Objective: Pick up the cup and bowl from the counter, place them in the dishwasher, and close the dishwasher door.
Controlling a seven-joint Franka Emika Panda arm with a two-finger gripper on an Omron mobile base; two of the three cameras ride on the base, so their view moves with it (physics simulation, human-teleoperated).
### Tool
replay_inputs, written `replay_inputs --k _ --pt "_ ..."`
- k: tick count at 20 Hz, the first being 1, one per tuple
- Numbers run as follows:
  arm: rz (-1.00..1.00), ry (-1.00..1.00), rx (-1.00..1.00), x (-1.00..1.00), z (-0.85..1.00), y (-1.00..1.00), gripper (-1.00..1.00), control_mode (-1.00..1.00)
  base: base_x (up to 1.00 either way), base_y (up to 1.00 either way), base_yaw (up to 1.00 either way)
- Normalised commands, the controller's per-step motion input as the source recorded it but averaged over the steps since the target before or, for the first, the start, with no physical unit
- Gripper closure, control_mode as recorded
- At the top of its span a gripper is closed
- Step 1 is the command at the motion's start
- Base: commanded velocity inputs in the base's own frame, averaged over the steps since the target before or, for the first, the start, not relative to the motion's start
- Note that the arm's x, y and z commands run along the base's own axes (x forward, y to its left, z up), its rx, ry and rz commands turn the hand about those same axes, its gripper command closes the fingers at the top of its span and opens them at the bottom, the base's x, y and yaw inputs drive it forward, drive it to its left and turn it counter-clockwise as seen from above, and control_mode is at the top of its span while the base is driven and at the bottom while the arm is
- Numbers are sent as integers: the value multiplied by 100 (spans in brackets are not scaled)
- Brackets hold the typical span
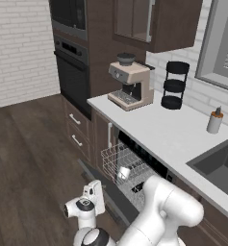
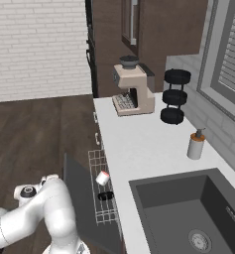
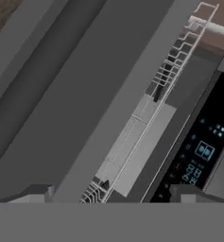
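Low beside the half-raised dishwasher door (image 2: 82, 198), gripper (image 3: 111, 196) spread wide, apparently empty. Cup (image 2: 102, 178) and bowl (image 2: 105, 196) sit in the pulled-out rack (image 2: 101, 191), left of the counter (image 2: 139, 144).

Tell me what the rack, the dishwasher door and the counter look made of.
Rack: thin silver-white wire, probably coated metal, an open grid. Dishwasher door: flat dark grey panel, matte, metal or plastic unclear. Counter: smooth pale grey-white slab, stone-like or laminate.
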Motion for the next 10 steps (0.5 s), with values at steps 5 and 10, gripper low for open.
replay_inputs --k 5,10 --pt "19 -1 0 25 -43 -44 -100 -100 0 0 0" --pt "18 0 0 20 -39 -27 -100 -100 0 0 0"
